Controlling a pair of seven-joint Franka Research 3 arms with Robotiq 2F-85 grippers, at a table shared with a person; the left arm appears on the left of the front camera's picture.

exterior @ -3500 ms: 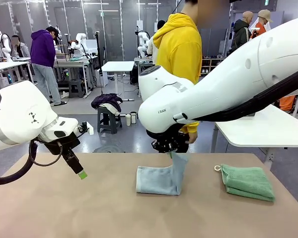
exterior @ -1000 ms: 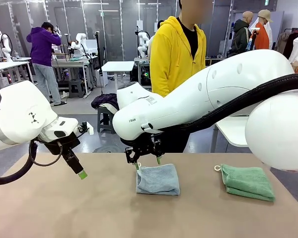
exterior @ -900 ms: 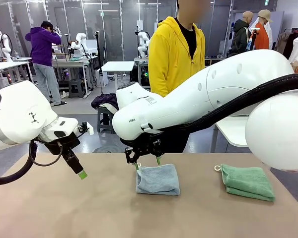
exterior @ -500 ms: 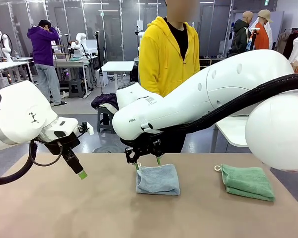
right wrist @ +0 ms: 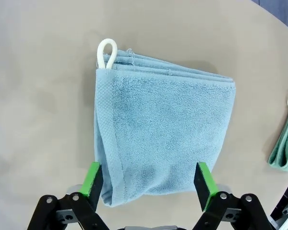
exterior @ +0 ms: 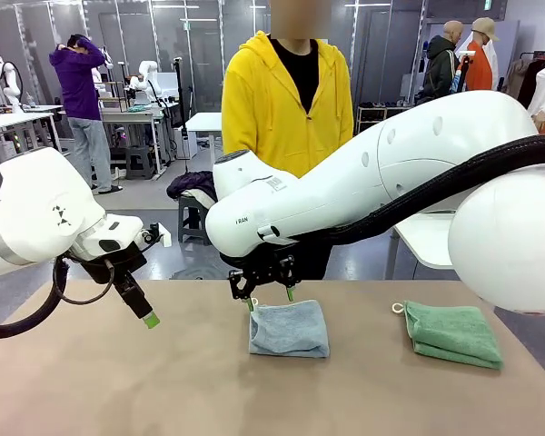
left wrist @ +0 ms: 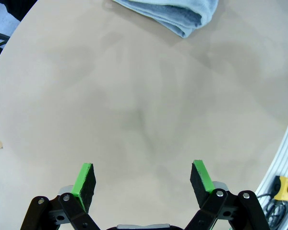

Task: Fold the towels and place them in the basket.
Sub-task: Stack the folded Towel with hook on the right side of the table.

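Note:
A pale grey-blue towel (exterior: pixel 289 329) lies folded on the tan table (exterior: pixel 163 391) near its far middle; the right wrist view shows this towel (right wrist: pixel 163 134) with a white corner loop (right wrist: pixel 107 51). My right gripper (exterior: pixel 271 299) hovers open just above its far edge, holding nothing. A mint green towel (exterior: pixel 452 333) lies folded at the far right, and its edge (right wrist: pixel 284 154) shows in the right wrist view. My left gripper (exterior: pixel 149 318) hangs open and empty over bare table at the left, gripper (left wrist: pixel 143 178). The basket is out of view.
A person in a yellow hoodie (exterior: pixel 286 100) stands at the table's far side, hands hidden behind my right arm. The blue towel's corner (left wrist: pixel 175 17) shows at the top of the left wrist view. A white side table (exterior: pixel 440 238) stands beyond the far right edge.
The right gripper has let go of the blue towel it held up, and the towel now lies folded flat. Over the last second both arms stay still; the person has stepped left.

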